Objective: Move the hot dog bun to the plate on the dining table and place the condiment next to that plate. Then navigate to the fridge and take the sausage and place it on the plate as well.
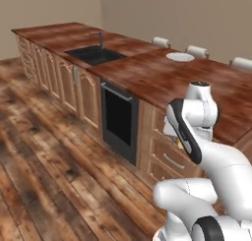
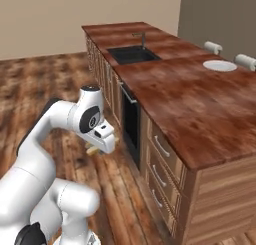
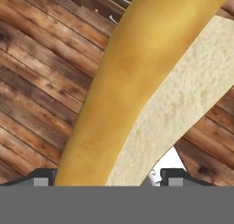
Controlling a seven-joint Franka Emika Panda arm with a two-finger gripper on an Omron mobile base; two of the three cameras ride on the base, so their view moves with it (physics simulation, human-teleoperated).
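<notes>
**Bun carried low beside the cabinets**

The end effector grips the hot dog bun over the plank floor, apparently lengthwise between its jaws. The white plate lies bare, far along the counter, to the right of the dark sink.

Bun is filling the centre of the hand view, running slantwise from bottom left to top right, golden-tan crust leftward, pale crumb face rightward; in the right base view it is showing left of centre. Plate, plain white and round, is lying flat on the reddish-brown table at upper right.
</notes>
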